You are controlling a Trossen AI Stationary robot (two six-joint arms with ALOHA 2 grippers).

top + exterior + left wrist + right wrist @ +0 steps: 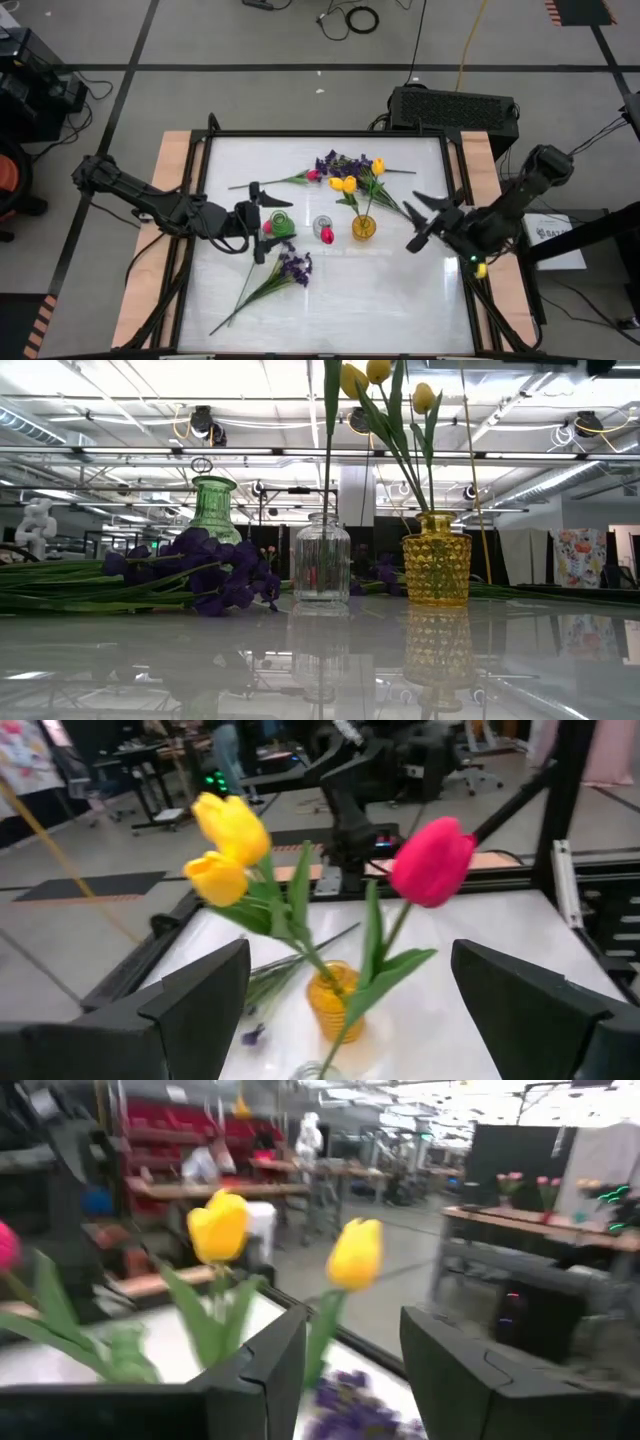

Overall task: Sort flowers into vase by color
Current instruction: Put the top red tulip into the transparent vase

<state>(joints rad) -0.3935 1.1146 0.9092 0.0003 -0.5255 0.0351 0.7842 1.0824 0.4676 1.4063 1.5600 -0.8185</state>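
My left gripper [266, 226] [350, 960] hangs open beside the green vase [282, 222] [215, 510]. Ahead of its fingers, untouched, a pink-red tulip [432, 860] [326, 235] stands with its stem in the clear vase [322, 565]. Yellow tulips [345, 185] [380, 375] [230, 840] stand in the yellow vase [364, 227] [437, 565]. One purple sprig [292, 268] [200, 570] lies near the table's near side. More purple sprigs [340, 162] and another pink tulip [312, 175] lie toward the far side. My right gripper [413, 222] [352, 1330] waits open, right of the yellow vase.
The three vases stand in a row across the table's middle. The loose flowers' long green stems [240, 295] spread over the white top. A raised black frame [330, 134] borders the table. Bare surface lies along the near right part [400, 300].
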